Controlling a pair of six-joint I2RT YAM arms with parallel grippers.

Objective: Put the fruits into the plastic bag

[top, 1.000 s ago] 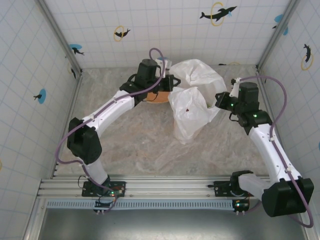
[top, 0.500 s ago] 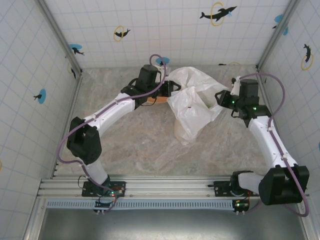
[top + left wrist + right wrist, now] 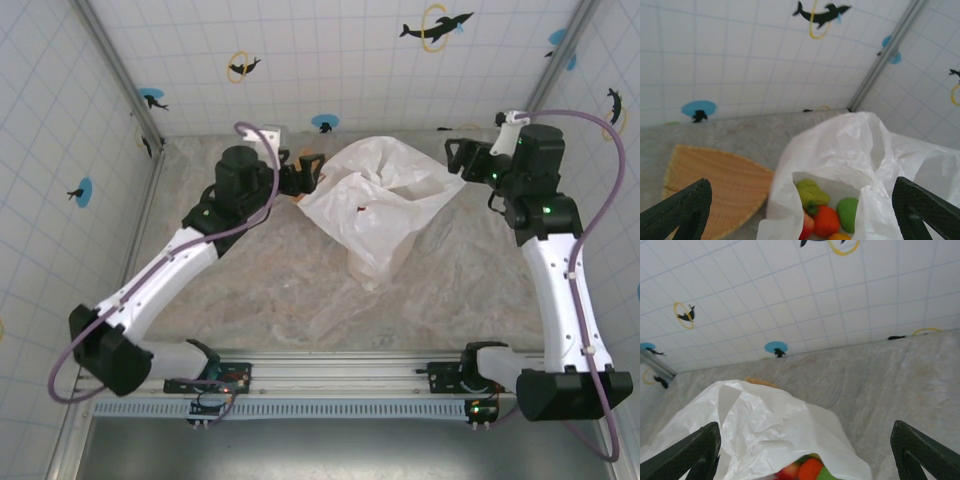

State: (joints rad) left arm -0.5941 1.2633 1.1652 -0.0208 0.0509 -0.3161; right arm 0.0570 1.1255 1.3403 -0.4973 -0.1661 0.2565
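Top external view has the plastic bag slumped on the desk toward twelve o'clock, its film wrinkled and loose. The left tool sits just off the bag's ten o'clock edge and the right tool just off its two o'clock edge. In both wrist views the fingers stand wide apart with nothing between them, so both tools are open and neither grips the film.

Left wrist view looks into the bag's mouth, where the fruits lie together: green, orange and red ones. The woven plate at the bag's nine o'clock looks bare in the part that shows, so the task seems done or nearly so.

The main risk is the bag itself. Nothing props its mouth, and the thin film could sag or fold. Round, glossy fruits would then roll toward the opening and out onto the desk. A second risk is snagging. Each tool is close to loose film, and a finger catching a fold could drag the bag, tip it or tear it. Lifting clear before swinging sideways would likely avoid that.
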